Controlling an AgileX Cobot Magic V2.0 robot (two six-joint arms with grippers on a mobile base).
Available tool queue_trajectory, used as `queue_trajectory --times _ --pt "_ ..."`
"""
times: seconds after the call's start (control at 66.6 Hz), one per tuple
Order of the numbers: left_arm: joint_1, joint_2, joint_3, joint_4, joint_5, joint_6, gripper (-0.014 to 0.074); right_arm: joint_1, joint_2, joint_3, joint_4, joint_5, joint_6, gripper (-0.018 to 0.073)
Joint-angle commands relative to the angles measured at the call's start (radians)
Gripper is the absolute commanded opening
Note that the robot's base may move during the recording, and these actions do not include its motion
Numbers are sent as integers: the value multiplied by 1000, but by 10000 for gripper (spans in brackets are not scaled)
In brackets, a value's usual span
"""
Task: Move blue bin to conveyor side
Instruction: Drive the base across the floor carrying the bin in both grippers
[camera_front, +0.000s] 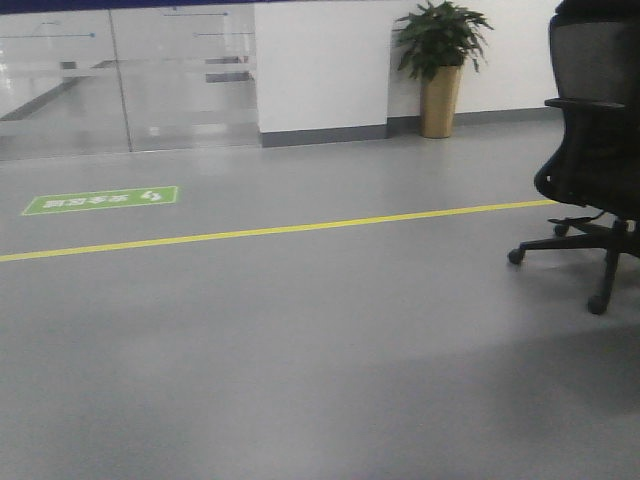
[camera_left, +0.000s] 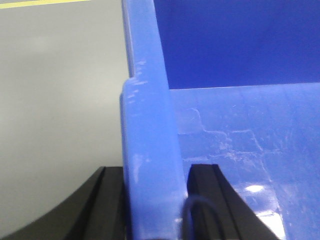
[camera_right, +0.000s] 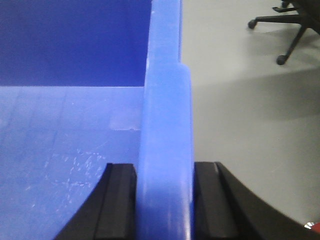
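From where I stand the blue bin (camera_left: 250, 135) hangs between the two arms, each one holding an opposite wall; the left gripper (camera_left: 156, 171) straddles the bin's left wall, one of its black fingers (camera_left: 100, 205) outside over the grey floor (camera_left: 55, 100) and the other inside the bin, both pressed against the thick rim, so I take it as clamped on the bin; the right gripper (camera_right: 165, 167) mirrors this on the right wall, with its fingers (camera_right: 117, 200) closed on the rim from either side and the bin's scuffed bottom to its left; the bin is empty as far as the wrist views reach; whether it is resting on something or lifted I cannot tell; the axis that matters runs across from one gripper to the other, so neither arm is nearer and any shift has to be made by both together, keeping that span fixed or the rim will twist out of one grip; which way the conveyor side lies is hidden, since no belt shows in any view; the front view gives only the floor with a yellow line (camera_front: 300, 228), an office chair (camera_front: 590, 150) and a potted plant (camera_front: 440, 40).
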Motion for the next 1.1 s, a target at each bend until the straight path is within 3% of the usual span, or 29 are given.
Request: queue_trajectory --times 0.0,1.081 --pt "-8 -18 -22 -16 -103 12 -9 0 -19 -22 -19 -110 -18 -71" --pt "-8 -18 -22 -16 -103 12 -9 0 -19 -22 -19 -112 -18 -71"
